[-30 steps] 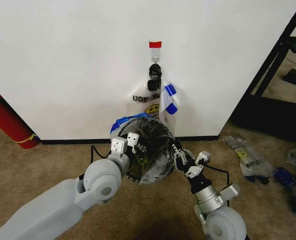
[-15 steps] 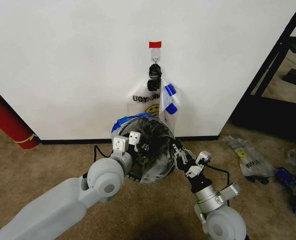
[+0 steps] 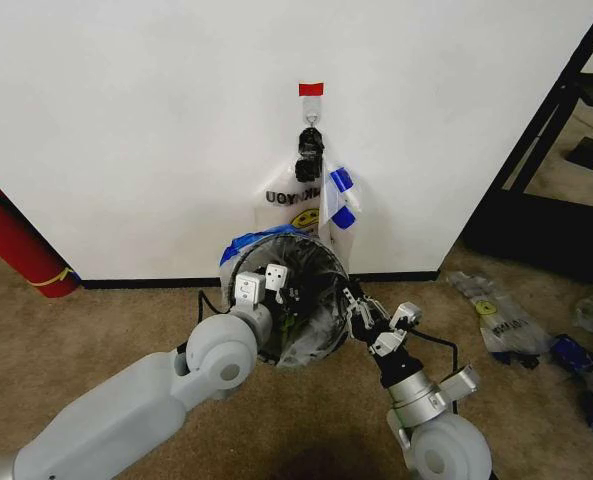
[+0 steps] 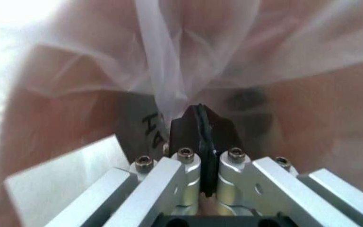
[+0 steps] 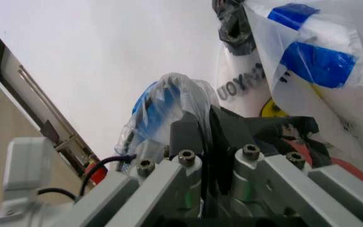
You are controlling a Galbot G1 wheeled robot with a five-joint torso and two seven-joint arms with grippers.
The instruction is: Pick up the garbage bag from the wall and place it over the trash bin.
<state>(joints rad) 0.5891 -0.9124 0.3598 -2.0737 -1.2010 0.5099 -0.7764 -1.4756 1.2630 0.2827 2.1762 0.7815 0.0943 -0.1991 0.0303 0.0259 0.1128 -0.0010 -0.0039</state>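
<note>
Your garbage bag (image 3: 306, 275) is already down at the trash bin (image 3: 288, 352), spread across its mouth on the floor just in front of the wall (image 3: 156, 120), with a blue-patched part of the rim bunched over the far left edge. Both grippers sit at that mouth. The left gripper (image 3: 259, 285) is inside the bin's mouth, and in its wrist view the jaws are pressed together on a thin pleat of the translucent film (image 4: 162, 71). The right gripper (image 3: 356, 305) is at the near right edge, its jaws closed too, with a wad of the bag's plastic (image 5: 168, 101) caught at the tips.

What the coming move turns on: the left gripper is inside the bin and the right is at its right rim, so each rim section you hold needs to go outward and down past the bin's own edge on its side. The right gripper looks the nearer to the bin's rim; the left is inside, away from it.

On the hook (image 3: 310, 128) below the red tape strip (image 3: 311, 89) other smiley bags (image 3: 311, 205) hang just behind the bin. Their print reads mirrored through the film, "UOY" in the right wrist view, apparently "THANK YOU". A red fire extinguisher (image 3: 11, 240) stands far left by the baseboard.
</note>
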